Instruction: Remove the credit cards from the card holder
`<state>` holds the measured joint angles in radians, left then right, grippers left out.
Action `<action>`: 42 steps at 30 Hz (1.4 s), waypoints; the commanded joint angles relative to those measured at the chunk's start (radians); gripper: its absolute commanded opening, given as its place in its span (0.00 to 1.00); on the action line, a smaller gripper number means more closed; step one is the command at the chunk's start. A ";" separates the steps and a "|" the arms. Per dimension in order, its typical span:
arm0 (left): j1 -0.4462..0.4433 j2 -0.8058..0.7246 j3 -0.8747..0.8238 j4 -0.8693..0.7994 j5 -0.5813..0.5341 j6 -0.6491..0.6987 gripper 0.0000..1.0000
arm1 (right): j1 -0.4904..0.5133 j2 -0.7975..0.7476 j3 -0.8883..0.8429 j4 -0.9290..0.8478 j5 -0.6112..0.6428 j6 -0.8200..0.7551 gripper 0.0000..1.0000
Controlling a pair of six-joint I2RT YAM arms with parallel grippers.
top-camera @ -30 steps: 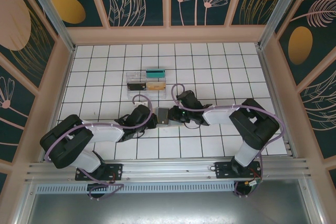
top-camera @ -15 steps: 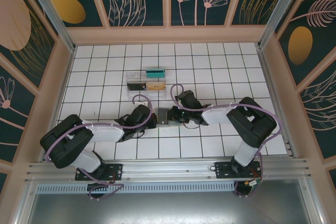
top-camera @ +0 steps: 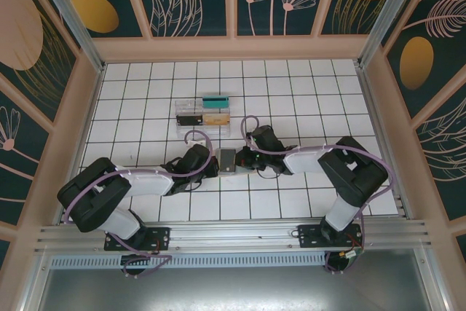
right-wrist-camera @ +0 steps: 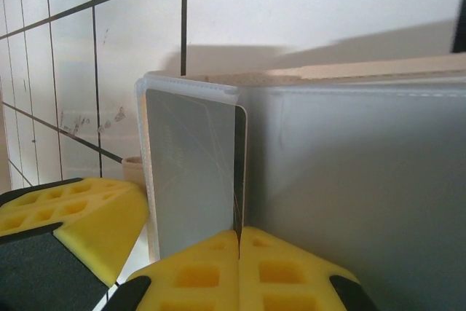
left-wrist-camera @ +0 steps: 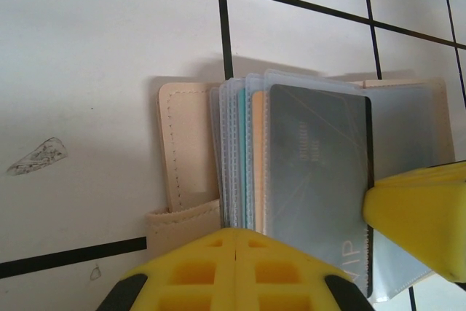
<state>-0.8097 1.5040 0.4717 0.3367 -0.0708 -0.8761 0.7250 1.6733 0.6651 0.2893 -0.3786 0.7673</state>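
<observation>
The card holder (top-camera: pixel 226 159) lies open on the tiles between both grippers. In the left wrist view its tan cover (left-wrist-camera: pixel 186 143) shows at the left, with clear sleeves fanned over it. A grey card (left-wrist-camera: pixel 313 172) marked VIP sits in the top sleeve, its dark right edge bare. A teal edge (left-wrist-camera: pixel 242 172) and a tan edge (left-wrist-camera: pixel 257 165) show in the lower sleeves. My left gripper (left-wrist-camera: pixel 237 237) (top-camera: pixel 215 165) is shut on the near edge of the sleeves. My right gripper (right-wrist-camera: pixel 239 234) (top-camera: pixel 240 159) is shut on the grey card's thin edge (right-wrist-camera: pixel 240 165).
A clear compartment tray (top-camera: pixel 203 113) stands two tiles behind the holder, with a teal card (top-camera: pixel 215 100), a black card (top-camera: pixel 189 117) and a tan card (top-camera: pixel 215 116) in it. The tan walls ring the white tiled floor (top-camera: pixel 306 92).
My right gripper has shifted slightly left and then back to the right at the holder. The holder and my left gripper have barely moved.
</observation>
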 commanded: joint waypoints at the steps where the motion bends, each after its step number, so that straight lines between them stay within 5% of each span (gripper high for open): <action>1: 0.004 0.030 0.004 -0.071 -0.018 -0.009 0.00 | -0.023 -0.038 -0.035 0.007 -0.019 -0.002 0.01; 7: 0.004 0.033 0.011 -0.070 -0.013 -0.007 0.00 | -0.041 -0.053 -0.048 0.013 -0.035 -0.005 0.02; 13: 0.004 0.033 0.013 -0.068 -0.004 -0.002 0.00 | -0.042 -0.035 -0.058 0.042 -0.053 0.005 0.14; 42: 0.004 0.042 0.028 -0.073 0.008 0.008 0.00 | -0.023 0.054 0.003 0.065 -0.083 0.004 0.18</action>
<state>-0.8097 1.5208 0.4923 0.3317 -0.0685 -0.8761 0.6930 1.7050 0.6430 0.3550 -0.4648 0.7872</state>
